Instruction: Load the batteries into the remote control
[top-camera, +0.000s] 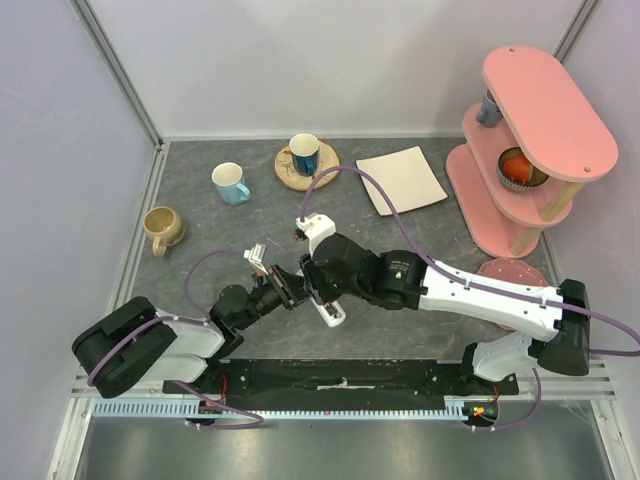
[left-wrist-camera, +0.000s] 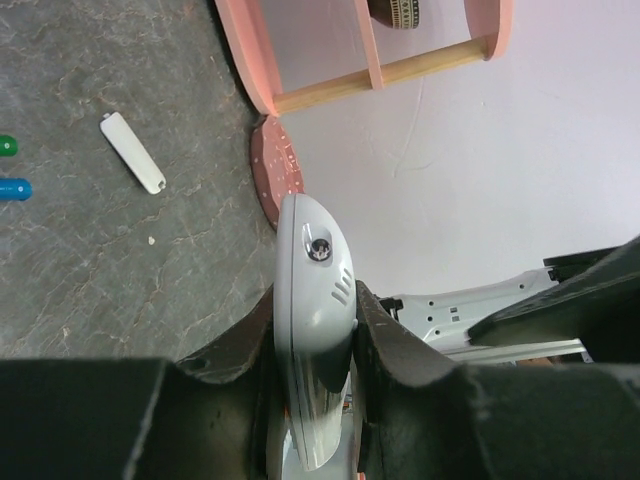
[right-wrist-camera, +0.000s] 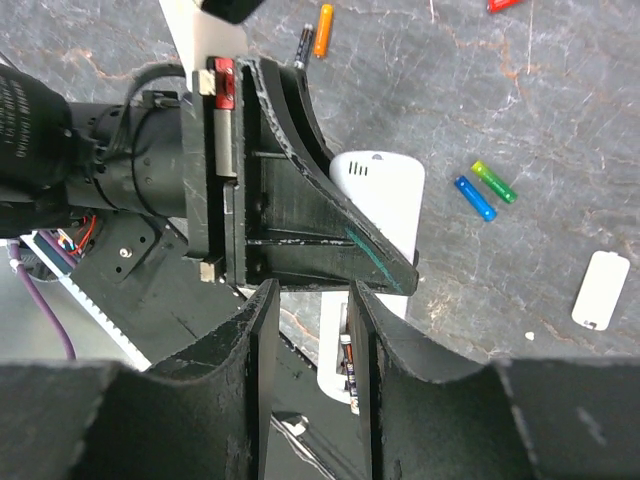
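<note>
My left gripper (top-camera: 283, 287) is shut on the remote control (left-wrist-camera: 312, 260), a slim white bar clamped edge-on between its black fingers. In the right wrist view the remote control (right-wrist-camera: 385, 195) has its back open, with one battery (right-wrist-camera: 348, 368) lying in the compartment. My right gripper (right-wrist-camera: 312, 295) hovers just over that open end, jaws apart and nothing between them. Loose batteries lie on the table: an orange one (right-wrist-camera: 322, 30), a blue one (right-wrist-camera: 474, 198) and a green one (right-wrist-camera: 494, 182). The white battery cover (right-wrist-camera: 600, 290) lies beyond them.
At the back stand a light blue mug (top-camera: 230, 183), a beige mug (top-camera: 162, 228), a mug on a wooden coaster (top-camera: 303, 153) and a flat white square plate (top-camera: 402, 180). A pink two-tier shelf (top-camera: 525, 140) fills the right side, with a pink disc (top-camera: 510, 272) by its foot.
</note>
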